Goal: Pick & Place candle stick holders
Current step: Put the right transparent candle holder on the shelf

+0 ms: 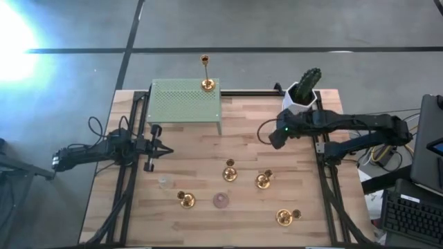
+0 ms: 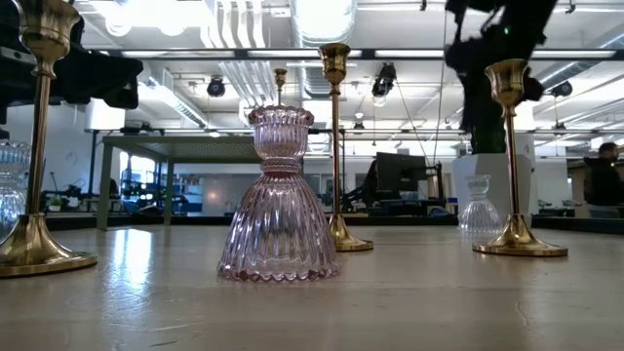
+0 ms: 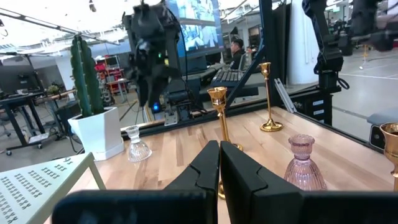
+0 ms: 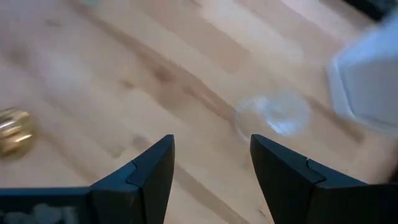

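Observation:
Several gold candle stick holders (image 1: 230, 171) (image 1: 264, 180) (image 1: 185, 200) (image 1: 285, 216) stand on their round bases on the wooden table, with a pink glass one (image 1: 221, 200) among them and a clear glass one (image 1: 164, 182) to their left. Another gold holder (image 1: 207, 83) stands on the green perforated platform (image 1: 185, 104). My right gripper (image 4: 211, 168) hangs open above the table near the cactus pot, slanting down, a small clear glass holder (image 4: 272, 115) just beyond its fingertips. My left gripper (image 3: 219, 168) is shut and level at the table's left.
A white pot with a green cactus (image 1: 304, 93) stands at the far right, close behind my right gripper. The green platform takes up the far middle-left. Black frame rails (image 1: 325, 173) run along both sides of the table. Bare wood lies between the platform and the holders.

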Tool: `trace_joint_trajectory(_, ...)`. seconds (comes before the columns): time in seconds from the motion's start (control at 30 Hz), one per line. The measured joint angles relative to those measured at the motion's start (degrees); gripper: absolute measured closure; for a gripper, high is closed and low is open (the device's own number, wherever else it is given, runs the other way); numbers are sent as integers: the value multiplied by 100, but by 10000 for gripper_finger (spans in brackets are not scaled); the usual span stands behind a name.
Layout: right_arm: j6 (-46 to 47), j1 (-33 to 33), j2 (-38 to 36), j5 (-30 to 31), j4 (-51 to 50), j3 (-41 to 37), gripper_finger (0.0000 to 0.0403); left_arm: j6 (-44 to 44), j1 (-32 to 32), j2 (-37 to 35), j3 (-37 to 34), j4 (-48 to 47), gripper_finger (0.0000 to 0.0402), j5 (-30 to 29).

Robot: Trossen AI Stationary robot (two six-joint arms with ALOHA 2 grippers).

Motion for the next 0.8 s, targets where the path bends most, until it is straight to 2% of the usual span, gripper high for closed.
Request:
trace_joint_trajectory(0.23, 1560, 568, -5, 672, 10, -530, 200, 0, 2, -1, 0, 0, 383, 1)
trace_joint_trajectory(0.4, 2216, 1095, -5, 1375, 46, -653, 200, 1, 1, 0, 0, 0, 383, 0)
trace_joint_trajectory(0.8, 3485, 1544, -9, 1578, 299, -1374, 200, 0, 2, 0, 0, 0, 383, 2)
